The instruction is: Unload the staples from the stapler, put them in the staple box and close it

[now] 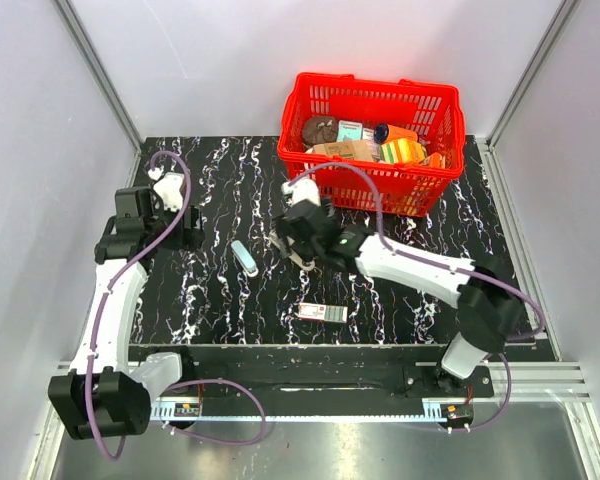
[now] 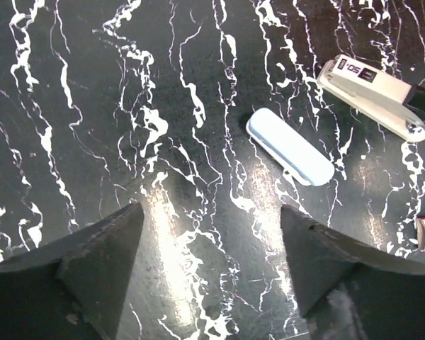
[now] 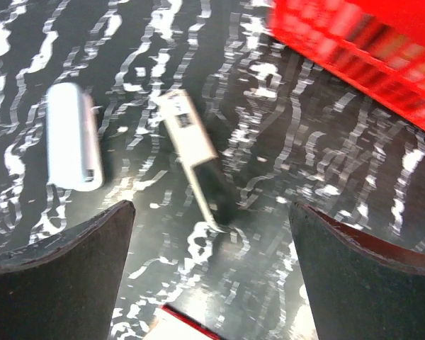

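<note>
On the black marbled table point(image 1: 220, 180), near-left of the red basket point(image 1: 380, 190), right claw point(image 3: 209, 219) spread wide and empty above the stapler point(image 3: 195, 152); left claw point(image 2: 211, 212) spread too, at the left edge. Likely stiff, light, slick-cased; best pinched across the long sides.

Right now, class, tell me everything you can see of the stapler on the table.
The stapler is a slim cream-white bar, plastic by its look, with a black label printed in white at one end and a darker opposite end. It lies flat, seemingly closed, on the black marbled table, slanted, with a pale blue oblong case beside it but apart. Only the table seems to touch it; the open right claw hangs just above, not gripping.
</note>
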Motion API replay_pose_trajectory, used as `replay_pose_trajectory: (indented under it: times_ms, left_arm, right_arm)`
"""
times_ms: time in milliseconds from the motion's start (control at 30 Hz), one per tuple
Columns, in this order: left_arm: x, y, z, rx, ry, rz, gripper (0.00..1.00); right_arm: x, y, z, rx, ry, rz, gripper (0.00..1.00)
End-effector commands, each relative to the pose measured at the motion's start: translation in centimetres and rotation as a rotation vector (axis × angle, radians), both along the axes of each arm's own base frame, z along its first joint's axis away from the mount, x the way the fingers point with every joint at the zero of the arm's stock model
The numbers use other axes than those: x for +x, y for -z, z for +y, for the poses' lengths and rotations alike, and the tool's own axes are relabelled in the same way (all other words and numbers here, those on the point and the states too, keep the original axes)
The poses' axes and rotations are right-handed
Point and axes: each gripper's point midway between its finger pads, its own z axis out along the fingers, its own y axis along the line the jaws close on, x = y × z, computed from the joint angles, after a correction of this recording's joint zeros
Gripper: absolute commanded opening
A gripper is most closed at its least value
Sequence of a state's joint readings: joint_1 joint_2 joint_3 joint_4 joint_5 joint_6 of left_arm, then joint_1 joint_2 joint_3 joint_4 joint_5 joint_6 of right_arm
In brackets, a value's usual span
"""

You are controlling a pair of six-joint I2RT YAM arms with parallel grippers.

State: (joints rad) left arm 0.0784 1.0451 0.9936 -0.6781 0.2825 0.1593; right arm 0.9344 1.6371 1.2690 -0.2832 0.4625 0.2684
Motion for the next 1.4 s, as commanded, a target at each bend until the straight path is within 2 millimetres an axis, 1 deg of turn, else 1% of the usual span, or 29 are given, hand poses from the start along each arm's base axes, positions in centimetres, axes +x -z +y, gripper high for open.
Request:
replay_pose_trajectory:
  times_ms: [0, 33, 100, 133, 200, 233, 267, 300, 400, 467, 600, 700, 867, 933, 1067, 1133, 1200, 1233, 1300, 1367]
  left_arm:
    - [1.3, -0.6, 1.6, 0.053, -0.058, -0.048, 0.96]
    - [1.3, -0.6, 1.8, 0.047, -0.052, -0.045, 0.99]
    - [1.4, -0.4, 2.0, 0.006, -0.042, -0.040, 0.99]
    - [1.6, -0.3, 2.3, -0.014, -0.056, -0.040, 0.99]
    - [2.3, 0.0, 3.7, -0.047, -0.113, -0.043, 0.99]
    - [2.4, 0.2, 3.9, -0.076, -0.119, -0.033, 0.99]
    - [2.5, 0.5, 4.0, -0.098, -0.125, -0.021, 0.99]
    - [2.5, 0.8, 4.0, -0.115, -0.124, -0.010, 0.99]
    - [2.1, 1.3, 3.7, -0.126, -0.109, 0.001, 0.99]
    - [1.9, 1.3, 3.9, -0.115, -0.109, -0.003, 0.99]
    - [1.7, 1.4, 3.9, -0.104, -0.108, -0.004, 0.99]
    - [1.6, 1.6, 3.9, -0.111, -0.111, 0.002, 0.99]
    - [1.3, 1.9, 3.8, -0.115, -0.112, 0.009, 0.99]
    - [1.4, 2.0, 3.8, -0.115, -0.112, 0.007, 0.99]
    - [1.4, 2.0, 3.6, -0.123, -0.109, 0.007, 0.99]
    - [1.5, 2.0, 3.6, -0.126, -0.105, 0.008, 0.99]
    - [1.6, 1.9, 3.5, -0.130, -0.099, 0.009, 0.99]
    - [1.6, 2.0, 3.4, -0.130, -0.093, 0.011, 0.99]
    - [1.5, 1.8, 3.3, -0.132, -0.086, 0.006, 0.99]
    - [1.5, 1.9, 3.1, -0.138, -0.077, 0.007, 0.99]
  right_arm:
    - [-1.1, 0.4, 6.0, -0.016, -0.120, -0.013, 0.96]
    - [-1.4, 0.9, 7.5, -0.015, -0.157, 0.001, 0.96]
    - [-1.9, 1.9, 9.9, -0.021, -0.213, 0.021, 0.95]
    - [-2.1, 2.1, 11.1, -0.019, -0.243, 0.033, 0.94]
    - [-2.3, 3.7, 12.9, -0.037, -0.284, 0.067, 0.94]
    - [-2.2, 4.5, 13.5, -0.047, -0.292, 0.083, 0.93]
    - [-2.2, 5.6, 14.2, -0.061, -0.306, 0.104, 0.93]
    - [-2.1, 6.2, 14.8, -0.066, -0.316, 0.119, 0.93]
    - [-2.0, 7.2, 16.4, -0.053, -0.343, 0.144, 0.92]
    - [-2.1, 7.6, 17.0, -0.050, -0.355, 0.153, 0.91]
    - [-2.0, 8.7, 17.3, -0.065, -0.360, 0.165, 0.89]
    - [-1.9, 9.4, 17.5, -0.077, -0.366, 0.168, 0.84]
    - [-1.7, 9.7, 17.4, -0.094, -0.367, 0.160, 0.68]
    - [-1.5, 9.8, 17.1, -0.109, -0.360, 0.154, 0.60]
    - [-1.1, 9.1, 16.9, -0.111, -0.344, 0.134, 0.45]
    - [-0.9, 8.8, 17.0, -0.110, -0.340, 0.128, 0.42]
    - [-0.8, 8.9, 17.0, -0.120, -0.337, 0.137, 0.42]
    - [-0.8, 9.1, 16.9, -0.128, -0.335, 0.144, 0.40]
    - [-0.8, 9.0, 16.9, -0.120, -0.332, 0.149, 0.33]
    - [-0.8, 8.7, 17.0, -0.102, -0.331, 0.154, 0.21]
